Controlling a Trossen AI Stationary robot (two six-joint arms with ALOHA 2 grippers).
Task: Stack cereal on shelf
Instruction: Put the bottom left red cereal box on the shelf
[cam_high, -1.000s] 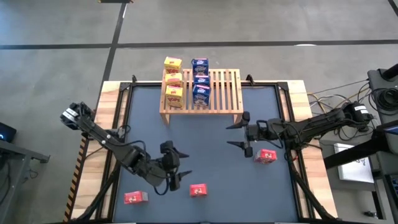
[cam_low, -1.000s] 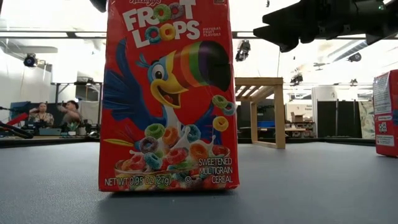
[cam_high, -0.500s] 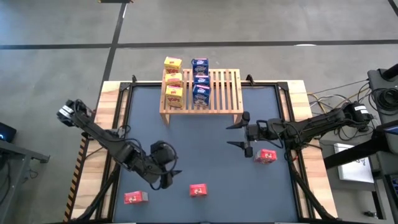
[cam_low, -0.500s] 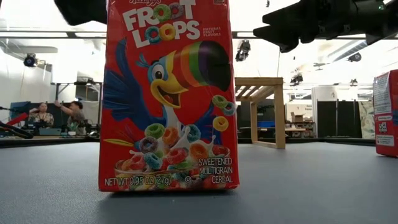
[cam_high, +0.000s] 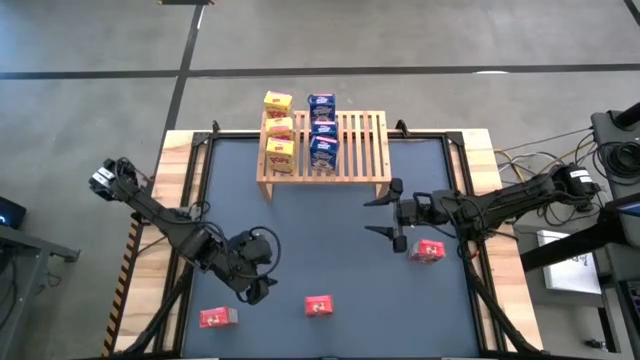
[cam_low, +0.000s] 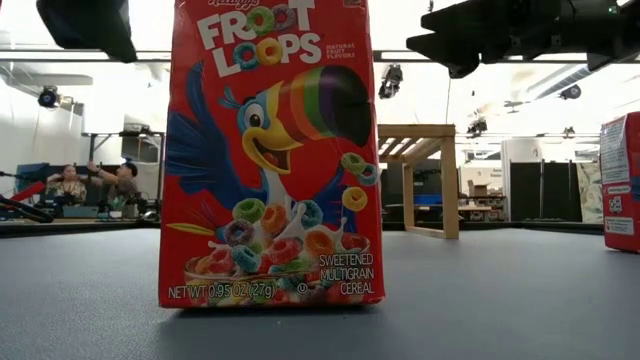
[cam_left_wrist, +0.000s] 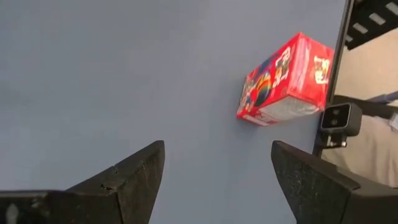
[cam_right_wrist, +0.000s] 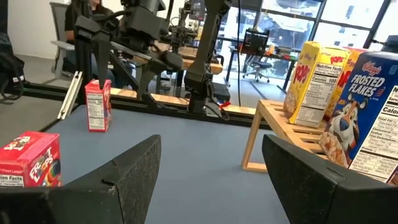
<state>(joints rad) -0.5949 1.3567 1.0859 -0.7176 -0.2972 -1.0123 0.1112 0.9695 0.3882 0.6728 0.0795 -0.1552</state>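
Note:
The shelf (cam_high: 323, 148) stands at the table's far edge with three yellow cereal boxes (cam_high: 279, 128) and three blue ones (cam_high: 322, 128) in two rows on its slats. Three red boxes rest on the mat: one near the right edge (cam_high: 427, 250), one at the near edge (cam_high: 319, 306) and one at the near left (cam_high: 218, 317). My left gripper (cam_high: 260, 288) hangs open above the mat, tipped down, left of the middle red box (cam_left_wrist: 286, 81). My right gripper (cam_high: 378, 216) stands open and level, just left of the right red box, empty.
The middle red box (cam_low: 270, 150) stands upright right before the low camera (cam_left_wrist: 336, 119) at the near edge. Bare mat lies between the shelf's front legs (cam_low: 448, 185) and the red boxes. Cables and stands sit beyond the table's right edge (cam_high: 590, 160).
My left gripper has drawn back toward the table's left edge, away from the middle red box, and has tipped downward while rolling about its own line. Its fingers stay apart. The boxes have not moved.

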